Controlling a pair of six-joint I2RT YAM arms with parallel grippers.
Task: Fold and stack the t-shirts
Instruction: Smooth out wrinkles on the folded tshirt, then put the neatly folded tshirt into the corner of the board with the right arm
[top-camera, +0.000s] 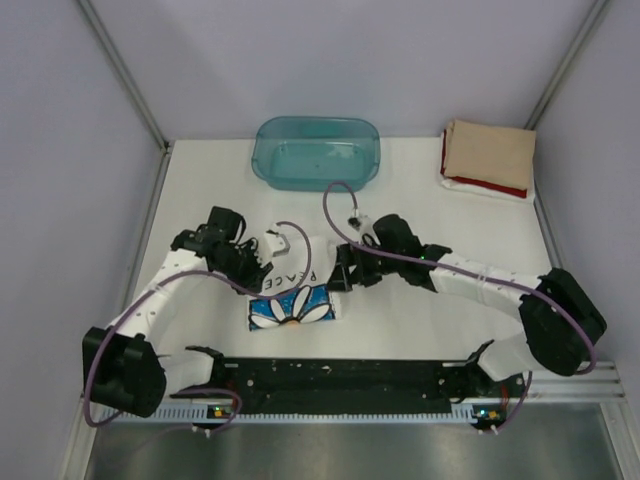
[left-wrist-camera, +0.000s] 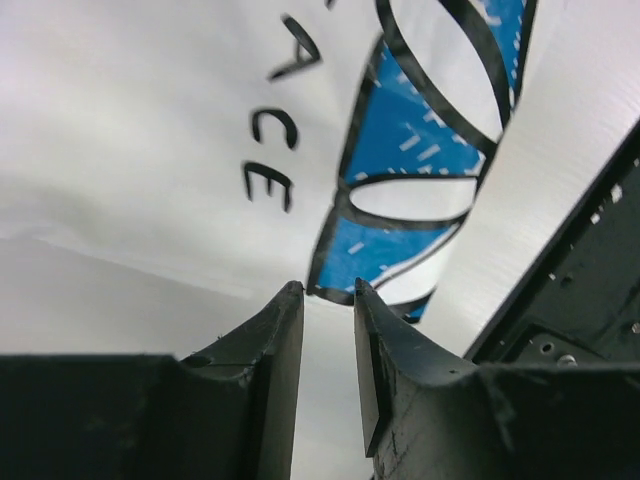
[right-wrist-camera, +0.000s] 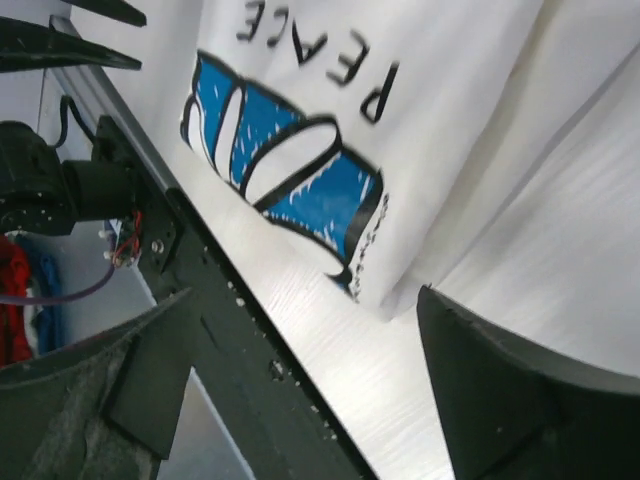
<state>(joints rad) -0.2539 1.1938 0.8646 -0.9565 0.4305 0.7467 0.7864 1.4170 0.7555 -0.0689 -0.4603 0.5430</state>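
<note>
On the 9 o'clock edge of the white tee (top-camera: 297, 300): left pincer (top-camera: 256, 266), low over the cloth. Left wrist view has its fingers (left-wrist-camera: 275, 380) only a narrow slit apart, tips pointed at the cloth edge beside the blue print, nothing visibly caught between them. That tee lies on the counter (top-camera: 420, 320) roughly centre, a bit toward 6 o'clock. It is folded down to a compact rectangle, print side up. "PEACE" lettering runs across the middle and the blue-and-white flower graphic takes the 6 o'clock end. Its near edge is just short of the black rail (top-camera: 330, 378) that carries the arm bases. Its 12 o'clock part is partly covered by both wrists, so I can't read the fold there. At 12 o'clock on the far edge of the counter: teal tub (top-camera: 316, 150), well apart from the tee. At the tee's 3 o'clock edge: right pincer (top-camera: 345, 270), facing the left one across the cloth. Right wrist view shows it spread wide, fingers clear of the fabric, with the tee's corner and bare counter showing in the gap. At 2 o'clock, far right corner: tan tee (top-camera: 490, 148), folded, lying on top of a red tee (top-camera: 505, 187). The red shows only as a strip along the near edge, well apart from both arms.
</note>
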